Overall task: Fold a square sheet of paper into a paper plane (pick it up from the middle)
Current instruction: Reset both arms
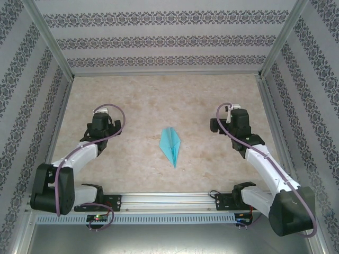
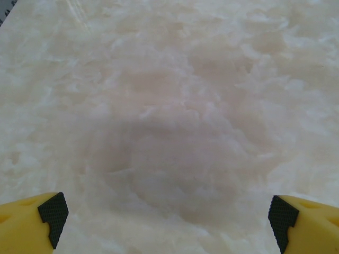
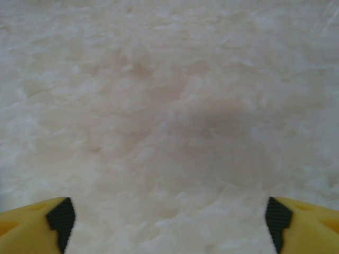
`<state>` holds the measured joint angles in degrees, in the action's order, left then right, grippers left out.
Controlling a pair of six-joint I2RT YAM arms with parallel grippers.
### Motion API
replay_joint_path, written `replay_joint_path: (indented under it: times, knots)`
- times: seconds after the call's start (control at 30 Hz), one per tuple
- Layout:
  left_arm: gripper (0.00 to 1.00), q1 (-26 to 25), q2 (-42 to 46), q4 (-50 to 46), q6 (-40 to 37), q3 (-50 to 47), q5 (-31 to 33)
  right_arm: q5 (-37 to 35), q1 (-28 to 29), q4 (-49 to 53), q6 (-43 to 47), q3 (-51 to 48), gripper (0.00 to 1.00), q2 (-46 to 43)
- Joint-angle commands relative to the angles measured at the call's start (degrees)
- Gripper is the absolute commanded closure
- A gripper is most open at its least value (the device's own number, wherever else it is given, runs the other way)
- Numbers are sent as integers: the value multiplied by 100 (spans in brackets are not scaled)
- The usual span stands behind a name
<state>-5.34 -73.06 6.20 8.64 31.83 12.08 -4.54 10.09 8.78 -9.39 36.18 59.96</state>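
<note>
The paper plane (image 1: 171,144), a slim light-cyan dart with a centre crease, lies flat on the marble table, its sharp tip pointing toward the near edge. It rests alone, midway between the arms. My left gripper (image 1: 106,118) hovers well to its left, and my right gripper (image 1: 231,120) well to its right. In the left wrist view the left gripper (image 2: 165,222) is open, yellow fingers (image 2: 32,225) wide apart over bare table. The right wrist view has the right gripper (image 3: 168,225) open too, with nothing between its fingers (image 3: 304,225).
Patterned walls with metal posts (image 1: 50,39) enclose the table on three sides. A slotted aluminium rail (image 1: 169,203) carrying both arm bases runs along the near edge. Bare marble (image 1: 169,95) stretches behind the plane.
</note>
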Motion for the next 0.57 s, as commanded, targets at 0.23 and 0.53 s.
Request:
replay_joint_path:
  times: [0.23,0.53]
  knots:
    - [0,162,-1035,1815,-425,-14,-150,-461,-486,-2937,566,-793,2,883]
    - [0,157,-1053,1951,-550,-39,-280,-190,-648,-3431,556,-668,3,1478]
